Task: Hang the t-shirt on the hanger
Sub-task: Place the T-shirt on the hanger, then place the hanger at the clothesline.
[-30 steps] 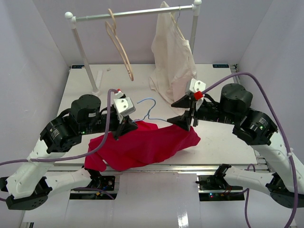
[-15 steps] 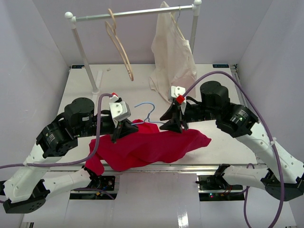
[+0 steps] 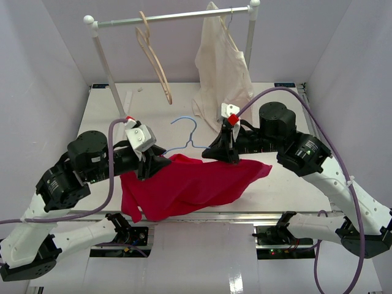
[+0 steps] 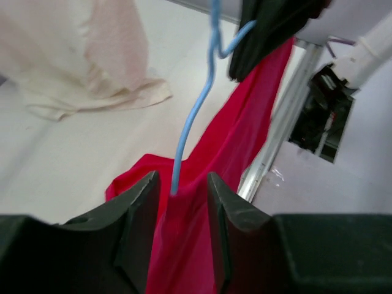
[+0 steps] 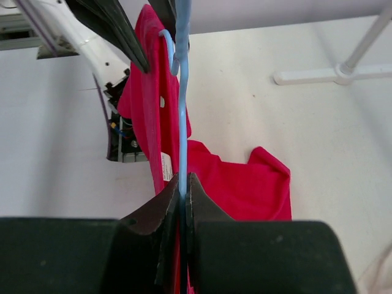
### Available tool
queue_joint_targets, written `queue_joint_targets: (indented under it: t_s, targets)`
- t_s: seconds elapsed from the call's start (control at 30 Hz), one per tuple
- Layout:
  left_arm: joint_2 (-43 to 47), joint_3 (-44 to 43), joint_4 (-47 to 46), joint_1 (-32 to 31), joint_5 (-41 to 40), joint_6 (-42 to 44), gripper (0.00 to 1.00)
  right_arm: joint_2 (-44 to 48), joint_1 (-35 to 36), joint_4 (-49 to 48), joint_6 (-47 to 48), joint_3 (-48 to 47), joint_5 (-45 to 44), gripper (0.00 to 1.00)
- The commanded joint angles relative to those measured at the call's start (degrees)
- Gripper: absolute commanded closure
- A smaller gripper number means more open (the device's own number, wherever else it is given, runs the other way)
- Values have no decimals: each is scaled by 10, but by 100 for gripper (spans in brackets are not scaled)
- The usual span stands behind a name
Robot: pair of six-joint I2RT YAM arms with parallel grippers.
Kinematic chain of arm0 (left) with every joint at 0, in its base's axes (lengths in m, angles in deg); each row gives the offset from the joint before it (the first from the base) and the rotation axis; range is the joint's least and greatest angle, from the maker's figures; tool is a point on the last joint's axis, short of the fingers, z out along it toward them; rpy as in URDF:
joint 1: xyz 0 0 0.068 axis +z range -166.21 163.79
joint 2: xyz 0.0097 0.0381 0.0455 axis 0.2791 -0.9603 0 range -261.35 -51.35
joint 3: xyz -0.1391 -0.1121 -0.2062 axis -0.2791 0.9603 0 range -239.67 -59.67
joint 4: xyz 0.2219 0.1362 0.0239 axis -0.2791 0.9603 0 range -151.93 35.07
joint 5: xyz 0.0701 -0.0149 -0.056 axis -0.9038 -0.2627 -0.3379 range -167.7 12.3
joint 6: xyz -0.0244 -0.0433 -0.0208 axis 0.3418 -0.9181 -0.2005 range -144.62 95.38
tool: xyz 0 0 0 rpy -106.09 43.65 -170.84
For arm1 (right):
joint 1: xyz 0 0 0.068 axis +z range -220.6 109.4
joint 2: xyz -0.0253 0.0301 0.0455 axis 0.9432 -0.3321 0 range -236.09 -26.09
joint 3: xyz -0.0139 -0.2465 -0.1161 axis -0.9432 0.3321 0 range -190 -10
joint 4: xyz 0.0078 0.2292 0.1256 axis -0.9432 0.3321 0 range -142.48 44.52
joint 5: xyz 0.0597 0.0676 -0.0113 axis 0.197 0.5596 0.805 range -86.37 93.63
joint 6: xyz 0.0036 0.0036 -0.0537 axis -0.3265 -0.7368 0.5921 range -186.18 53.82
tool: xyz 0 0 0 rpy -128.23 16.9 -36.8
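Right gripper (image 5: 182, 181): jaws pinched tight on the hanger (image 5: 182, 110) wire. Left gripper (image 4: 180, 179): jaws part-way apart, the wire running loose between them and disappearing into the shirt (image 3: 190, 187) there. Shirt spans from one gripper to the other and sags below both onto the table (image 3: 294, 184).

Plain crimson-red t-shirt (image 3: 190, 184), white label (image 5: 166, 166) beside the black fingers (image 5: 160, 214) of the right gripper (image 5: 182, 182), light-blue wire hanger (image 5: 182, 110) between them, cream-white garment (image 3: 223, 73), pale wooden hanger (image 3: 156, 61), white table (image 3: 275, 193).
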Motion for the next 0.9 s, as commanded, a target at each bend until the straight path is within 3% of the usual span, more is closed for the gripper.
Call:
queue_joint_targets:
  t_s: [0.0, 0.13, 0.27, 0.43, 0.7, 0.8, 0.87]
  targets:
    - [22, -55, 47, -2, -198, -32, 51, 29, -3, -25, -25, -54, -71, 92]
    - [33, -72, 38, -2, -211, -37, 41, 25, -3, -22, -34, -75, -61, 92]
    - [38, -71, 37, -2, -209, -36, 39, 23, -3, -19, -35, -81, -59, 92]
    - [61, -11, 35, -2, -303, -35, 39, 33, -3, -12, -34, -86, -87, 92]
    - [84, 107, 11, -2, -388, -30, 38, 56, -3, 9, -37, -112, -105, 92]
    - [97, 121, -10, -2, -366, -22, 43, 73, -3, 12, -39, -114, -112, 92]
    - [110, 130, -27, -2, -350, -16, 62, 79, -2, 13, -40, -114, -110, 92]
